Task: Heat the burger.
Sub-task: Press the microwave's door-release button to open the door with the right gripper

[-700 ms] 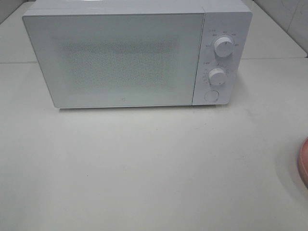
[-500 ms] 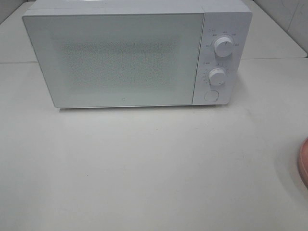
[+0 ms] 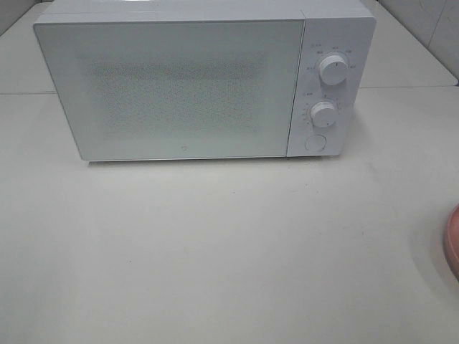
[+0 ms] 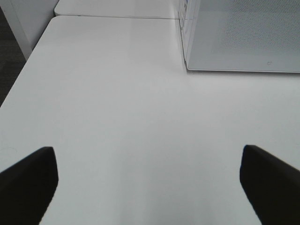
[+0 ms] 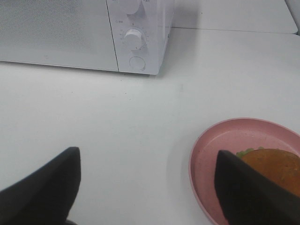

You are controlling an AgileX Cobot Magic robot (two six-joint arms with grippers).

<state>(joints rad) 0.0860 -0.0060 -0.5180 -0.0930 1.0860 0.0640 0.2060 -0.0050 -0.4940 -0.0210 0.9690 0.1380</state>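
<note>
The burger (image 5: 276, 165), golden-brown bun over a bit of green lettuce, lies on a round pink plate (image 5: 220, 140); one black finger of my right gripper (image 5: 146, 187) partly covers it. That gripper stands open above the white table, its other finger well off the plate. In the high view only the plate's rim (image 3: 452, 244) shows at the right edge, and neither arm appears there. My left gripper (image 4: 150, 185) is open over bare table, near the left front corner of the white microwave (image 3: 193, 79). The microwave's door is shut.
Two round knobs (image 3: 334, 69) and a round button (image 3: 314, 142) sit on the microwave's right panel. The table (image 4: 33, 61) ends at an edge beside the left gripper, with dark floor beyond. A seam runs across the tabletop behind the microwave.
</note>
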